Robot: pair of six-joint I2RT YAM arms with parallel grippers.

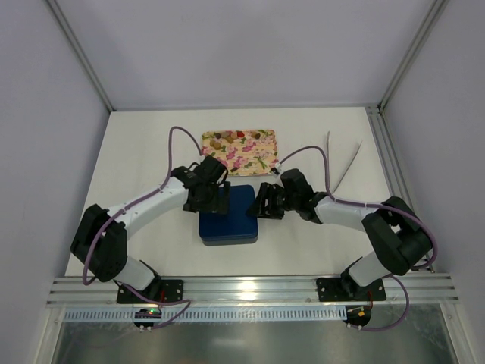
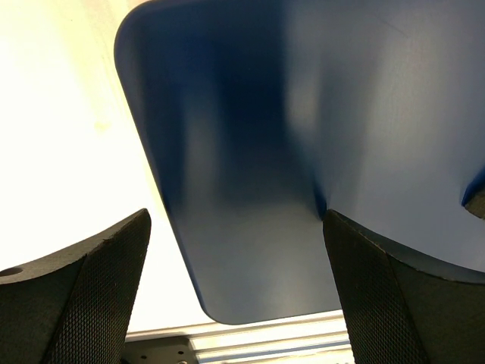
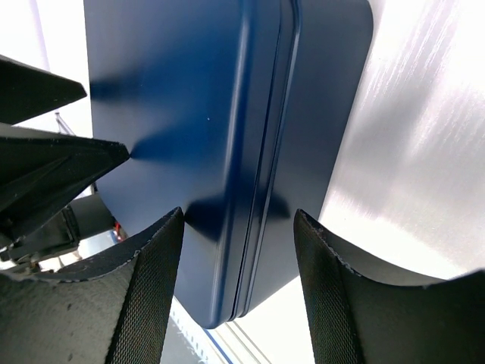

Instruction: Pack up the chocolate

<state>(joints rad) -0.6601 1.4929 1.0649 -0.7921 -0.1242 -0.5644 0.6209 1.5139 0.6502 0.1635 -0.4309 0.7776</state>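
Left claw and right claw hovered over blue lid.
Left gaped wide, right half spread; chocolates lay at twelve o'clock.

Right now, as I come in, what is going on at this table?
Both arms are bent over the shut blue box in the middle of the table. The left hand is open above the lid, and one finger seems to touch it. The right hand, also open, points at the box's right edge. Some chocolate lies on the flowered tray behind, not yet packed.
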